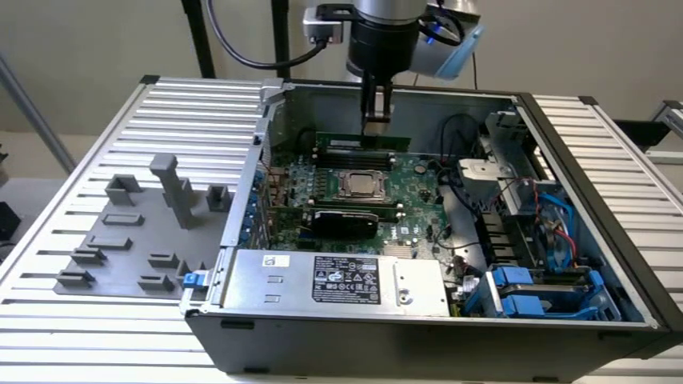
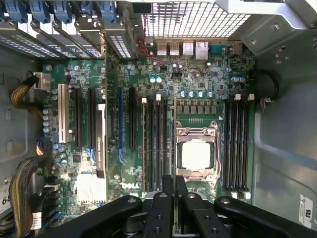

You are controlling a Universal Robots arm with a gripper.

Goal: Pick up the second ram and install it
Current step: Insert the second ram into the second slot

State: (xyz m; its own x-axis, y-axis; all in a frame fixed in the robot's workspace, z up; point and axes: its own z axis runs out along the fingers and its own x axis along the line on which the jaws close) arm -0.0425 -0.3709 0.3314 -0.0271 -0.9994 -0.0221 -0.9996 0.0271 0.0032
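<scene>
The second ram [image 1: 363, 142], a narrow green stick with dark chips, stands on its long edge inside the open computer case, just beyond the silver processor [image 1: 363, 185]. My gripper [image 1: 373, 120] comes straight down from above and is shut on the stick's top edge near its middle. I cannot tell whether the stick's lower edge is in a slot. In the wrist view the black fingers [image 2: 167, 198] are pressed close together over the motherboard [image 2: 208, 79], between the processor [image 2: 196, 154] and a bank of dark memory slots [image 2: 156, 144]. A second slot bank [image 2: 236, 144] lies on the processor's other side.
Grey fixture blocks [image 1: 139, 232] stand on the slatted table [image 1: 64, 200] at the exterior view's left. Inside the case are the power supply [image 1: 341, 280], black cables [image 1: 469, 184] and blue drive caddies [image 1: 533, 292]. The case walls [image 1: 577, 160] close in the board.
</scene>
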